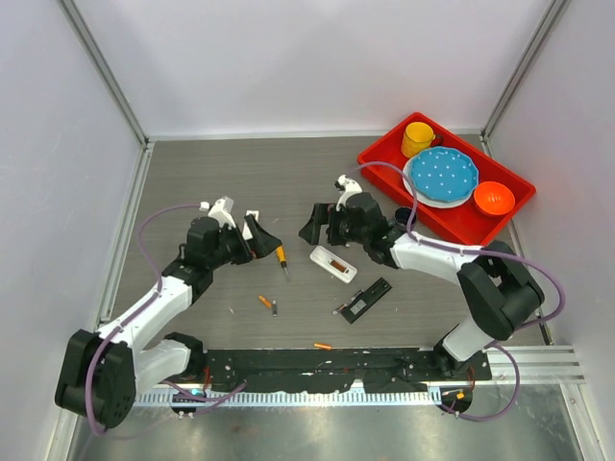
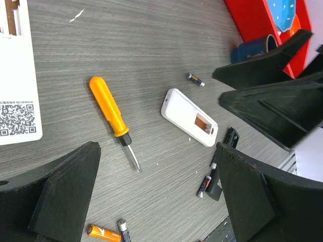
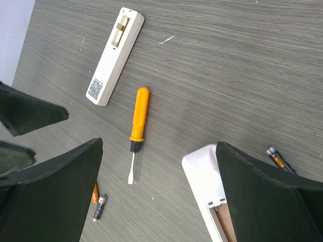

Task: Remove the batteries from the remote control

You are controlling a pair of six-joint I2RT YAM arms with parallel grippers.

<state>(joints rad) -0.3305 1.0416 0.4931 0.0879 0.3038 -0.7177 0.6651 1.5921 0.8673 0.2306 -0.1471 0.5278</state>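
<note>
A white remote (image 1: 333, 263) lies back-up with its compartment open; something brown-orange shows inside, and I cannot tell if it is a battery. It also shows in the left wrist view (image 2: 190, 117) and the right wrist view (image 3: 204, 186). Loose batteries lie on the table: an orange one (image 1: 264, 302) beside a dark one (image 2: 123, 229), another orange one (image 1: 323, 346), a dark one (image 2: 204, 185) by the black remote (image 1: 365, 300), and a dark one (image 3: 277, 157). My left gripper (image 1: 267, 237) (image 2: 156, 151) and right gripper (image 1: 309, 226) (image 3: 159, 146) are open and empty, above the table on either side of the screwdriver.
An orange-handled screwdriver (image 1: 282, 259) lies between the grippers. A second white remote (image 3: 113, 55) with a QR label lies under the left arm. A red tray (image 1: 384, 154) at the back right holds a yellow cup, a blue plate and an orange bowl. A dark cup (image 1: 404, 215) stands beside it.
</note>
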